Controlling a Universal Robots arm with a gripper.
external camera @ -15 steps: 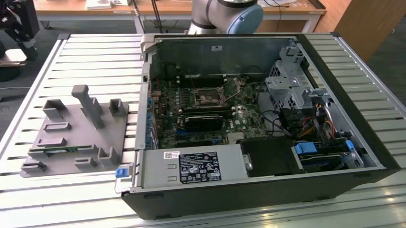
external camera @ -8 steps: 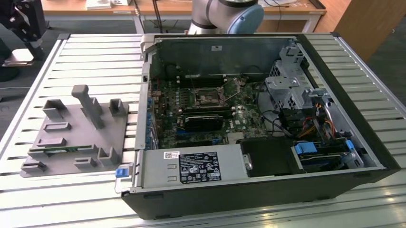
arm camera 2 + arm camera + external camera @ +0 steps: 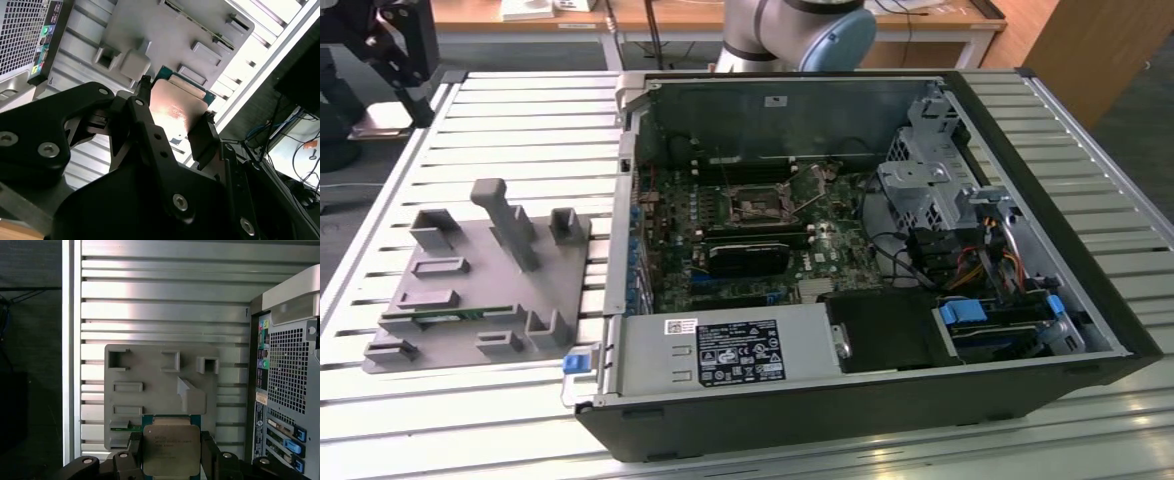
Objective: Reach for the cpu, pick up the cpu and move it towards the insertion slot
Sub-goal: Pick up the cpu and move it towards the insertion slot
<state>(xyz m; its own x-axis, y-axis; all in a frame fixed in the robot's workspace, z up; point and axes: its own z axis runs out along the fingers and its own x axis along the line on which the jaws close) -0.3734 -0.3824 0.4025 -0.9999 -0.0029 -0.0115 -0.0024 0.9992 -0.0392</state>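
The cpu is a flat square chip with a pale metal top and a green edge. My gripper is shut on it, one black finger against each of two opposite sides. The second wrist view shows the same hold, the cpu sitting between the fingers of the gripper. Chip and gripper hang well above the grey plastic fixture. The insertion slot, a square socket with a metal frame and dark centre, sits on the green motherboard inside the open computer case.
The open computer case lies on the slatted metal table, with the fixture at the exterior view's left. A green memory stick rests in the fixture. Drive cages and cables fill the case's right side.
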